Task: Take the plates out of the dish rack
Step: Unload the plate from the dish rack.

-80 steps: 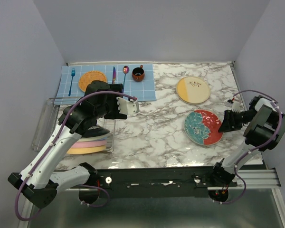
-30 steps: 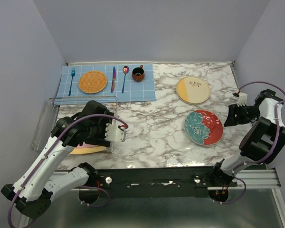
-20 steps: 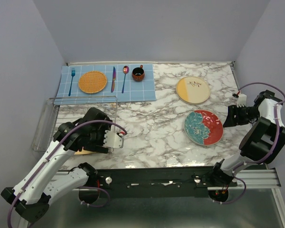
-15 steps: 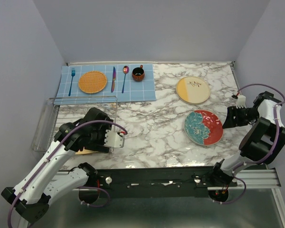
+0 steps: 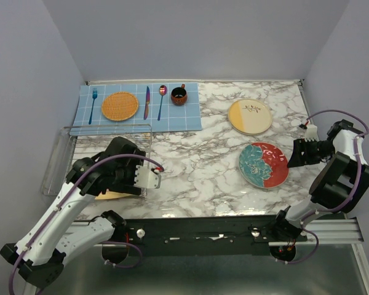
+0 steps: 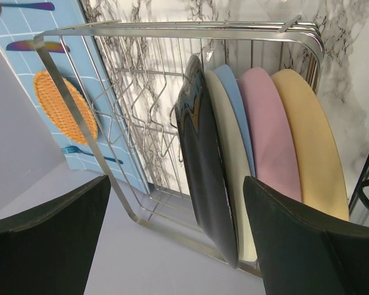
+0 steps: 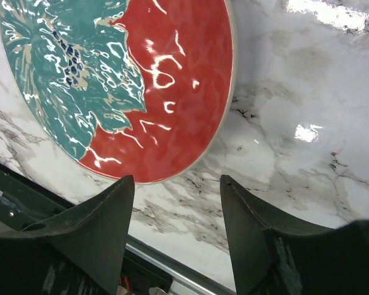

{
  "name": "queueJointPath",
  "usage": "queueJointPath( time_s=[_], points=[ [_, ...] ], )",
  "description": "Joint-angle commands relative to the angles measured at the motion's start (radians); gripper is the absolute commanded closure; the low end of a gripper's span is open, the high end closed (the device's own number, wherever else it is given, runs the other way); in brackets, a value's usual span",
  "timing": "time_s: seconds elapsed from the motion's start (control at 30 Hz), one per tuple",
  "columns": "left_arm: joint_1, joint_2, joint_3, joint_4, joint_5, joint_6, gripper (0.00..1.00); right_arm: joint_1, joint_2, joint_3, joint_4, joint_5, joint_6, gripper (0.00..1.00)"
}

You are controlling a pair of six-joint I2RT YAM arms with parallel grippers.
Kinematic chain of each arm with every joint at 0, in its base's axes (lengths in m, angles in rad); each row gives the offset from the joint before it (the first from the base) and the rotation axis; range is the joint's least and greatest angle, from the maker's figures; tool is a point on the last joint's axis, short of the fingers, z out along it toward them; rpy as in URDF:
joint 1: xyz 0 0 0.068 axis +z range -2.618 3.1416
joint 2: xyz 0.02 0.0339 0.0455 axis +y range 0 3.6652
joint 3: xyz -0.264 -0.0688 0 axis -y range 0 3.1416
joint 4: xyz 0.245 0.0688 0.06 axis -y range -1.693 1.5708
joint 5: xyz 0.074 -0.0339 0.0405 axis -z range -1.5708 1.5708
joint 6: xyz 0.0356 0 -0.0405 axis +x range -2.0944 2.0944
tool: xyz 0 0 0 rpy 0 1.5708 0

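L hand point(image 5: 149, 179) wide open, empty, over silver wire dish rack point(image 6: 172, 29). Black plate, beige plate point(image 6: 203, 172), blue plate point(image 6: 237, 117), pink plate point(image 6: 267, 135) and yellow-orange plate point(image 6: 310, 141) stand packed on edge inside. R hand point(image 7: 175, 181) open, empty, beside teal-and-red floral plate point(image 7: 141, 80) on marble tabletop point(image 5: 197, 160). Risk: tight stack (barely any gaps), so a finger could grab two, or a rim could snag wire.

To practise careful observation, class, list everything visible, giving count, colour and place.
dish rack: one; silver wire; table left
racked plates: apparently five; dark, cream, blue, pink, yellow-orange; upright in rack
loose plates: two; cream-and-yellow, teal-and-red; table right
placemat: one; blue checked; far left
woven disc: one; orange; on placemat
cutlery: fork, knife, spoon; bluish-purple; on placemat
cup: one; dark red; on placemat
arms: two; white-black; left arm, jaws open over rack; right arm, jaws open by teal-and-red plate
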Motion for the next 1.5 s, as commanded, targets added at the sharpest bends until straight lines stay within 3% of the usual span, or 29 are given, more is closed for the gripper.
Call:
queueJointPath(
  time_s=[0.0, 0.8, 0.93, 1.13, 1.47],
  points=[
    [-0.004, -0.002, 0.001, -0.001, -0.018, 0.012, 0.03, 0.000, -0.001, -0.013, 0.010, -0.024, -0.008, 0.34],
    [-0.004, -0.029, -0.161, 0.143, -0.125, 0.073, 0.04, 0.000, -0.030, -0.050, -0.003, -0.039, -0.033, 0.34],
    [-0.004, -0.049, -0.217, 0.143, -0.144, 0.078, 0.08, 0.000, -0.040, -0.068, 0.007, -0.032, -0.038, 0.34],
    [-0.004, -0.063, -0.269, 0.125, -0.178, 0.104, 0.26, 0.000, -0.037, -0.062, 0.002, -0.039, -0.034, 0.34],
    [-0.003, 0.006, -0.271, 0.103, -0.181, 0.110, 0.33, 0.000, -0.043, -0.073, 0.005, -0.033, -0.038, 0.34]
  ],
)
